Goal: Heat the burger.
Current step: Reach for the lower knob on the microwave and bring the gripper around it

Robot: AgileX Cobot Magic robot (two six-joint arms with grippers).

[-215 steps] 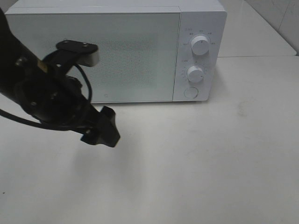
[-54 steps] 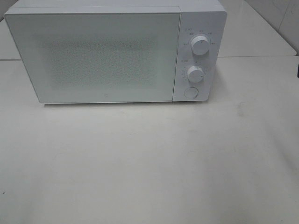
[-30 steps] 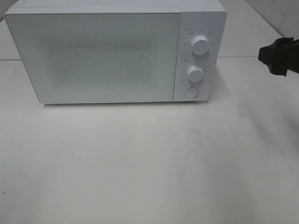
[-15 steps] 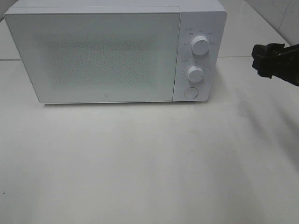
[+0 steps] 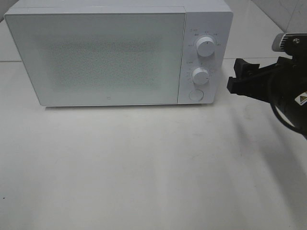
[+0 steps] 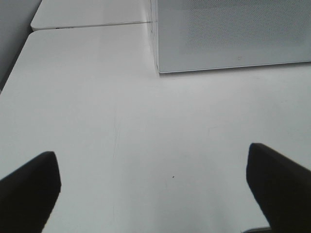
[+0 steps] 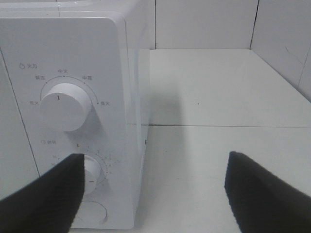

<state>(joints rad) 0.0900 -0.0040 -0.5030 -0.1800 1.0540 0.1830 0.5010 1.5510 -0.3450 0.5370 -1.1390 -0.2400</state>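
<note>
Microwave [image 5: 110, 57] door [image 5: 96, 57] shut, burger in no view, so I'd guess it's inside; right gripper [image 5: 236, 76] wide, empty, just right of the microwave's lower dial [image 5: 200, 76]; left gripper [image 6: 150, 189] wide, empty, before its left corner; starting the heat remains.

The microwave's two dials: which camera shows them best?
The exterior high view: both the upper dial and lower dial show whole. The right wrist view is closer, but the right gripper partly covers the lower dial. The left wrist view shows only the microwave door corner, no dials.
</note>
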